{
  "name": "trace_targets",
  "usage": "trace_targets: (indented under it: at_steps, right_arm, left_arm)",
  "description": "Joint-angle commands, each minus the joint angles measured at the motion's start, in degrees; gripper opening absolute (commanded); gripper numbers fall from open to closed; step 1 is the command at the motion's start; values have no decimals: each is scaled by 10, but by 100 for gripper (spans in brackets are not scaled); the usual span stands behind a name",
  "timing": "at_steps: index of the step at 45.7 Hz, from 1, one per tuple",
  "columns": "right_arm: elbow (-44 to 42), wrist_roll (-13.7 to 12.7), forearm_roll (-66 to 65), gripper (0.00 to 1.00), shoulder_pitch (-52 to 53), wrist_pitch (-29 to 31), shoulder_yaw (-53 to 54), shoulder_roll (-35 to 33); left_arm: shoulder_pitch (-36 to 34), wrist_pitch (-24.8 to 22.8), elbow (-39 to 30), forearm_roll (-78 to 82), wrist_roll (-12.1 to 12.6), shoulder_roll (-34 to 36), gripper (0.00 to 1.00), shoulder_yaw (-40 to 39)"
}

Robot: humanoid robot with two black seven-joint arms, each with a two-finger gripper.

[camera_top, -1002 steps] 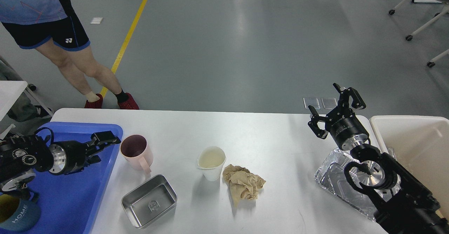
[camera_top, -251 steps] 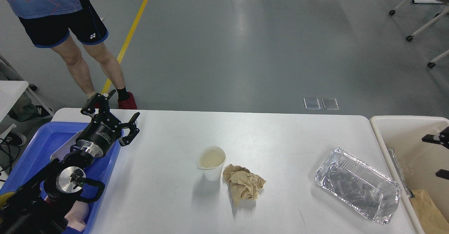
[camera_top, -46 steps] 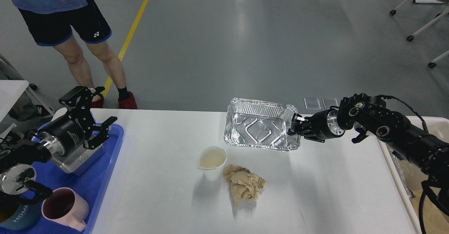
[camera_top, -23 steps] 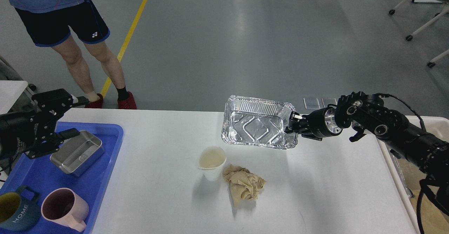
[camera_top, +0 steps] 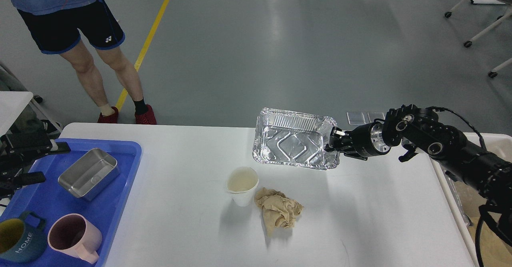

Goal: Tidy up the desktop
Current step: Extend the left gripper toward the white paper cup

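The white desktop [camera_top: 360, 219] fills the lower view. My right gripper [camera_top: 335, 143] is shut on the right rim of a foil tray [camera_top: 294, 143] and holds it tilted above the table's far middle. A white paper cup [camera_top: 242, 185] and a crumpled brown paper [camera_top: 279, 211] sit just below it on the desktop. My left gripper [camera_top: 38, 161] is open and empty at the far left edge, over the blue tray [camera_top: 120, 179]. In that tray lie a steel box [camera_top: 89, 173], a pink mug [camera_top: 74, 237] and a dark blue mug [camera_top: 18, 243].
A beige bin [camera_top: 468, 203] stands at the table's right edge, partly behind my right arm. A person [camera_top: 84, 39] stands beyond the table's far left corner. Another white table [camera_top: 12, 107] shows at the far left.
My left gripper has pulled back left, away from the steel box, which is now in the blue tray. The foil tray in my right gripper has been lifted off the desktop.
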Motion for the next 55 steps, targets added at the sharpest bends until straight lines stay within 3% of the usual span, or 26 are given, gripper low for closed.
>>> trace_targets:
  at_steps: [1, 8, 14, 17, 27, 33, 55]
  right_arm:
    - [1, 0, 0, 0, -3, -1, 1, -2]
    - [3, 0, 0, 0, -4, -1, 3, -3]
    - [3, 0, 0, 0, -5, -1, 3, -5]
    - [3, 0, 0, 0, -5, -1, 3, -9]
    - [4, 0, 0, 0, -5, -1, 3, -9]
    - [3, 0, 0, 0, -5, -2, 3, -8]
    - [3, 1, 0, 0, -9, -2, 9, -10]
  left_arm:
    - [-1, 0, 7, 28, 1, -48, 95, 0]
    - [-29, -1, 18, 61, 23, -149, 95, 1]
    - [-71, -1, 50, 95, 92, -234, 95, 3]
    - [-88, -4, 79, 115, 115, -283, 95, 9]
    - [-162, 4, 206, 162, 110, -443, 95, 107]
    - [-174, 11, 241, 164, 111, -512, 95, 120]
    - [-196, 37, 271, 165, 120, -617, 95, 186]
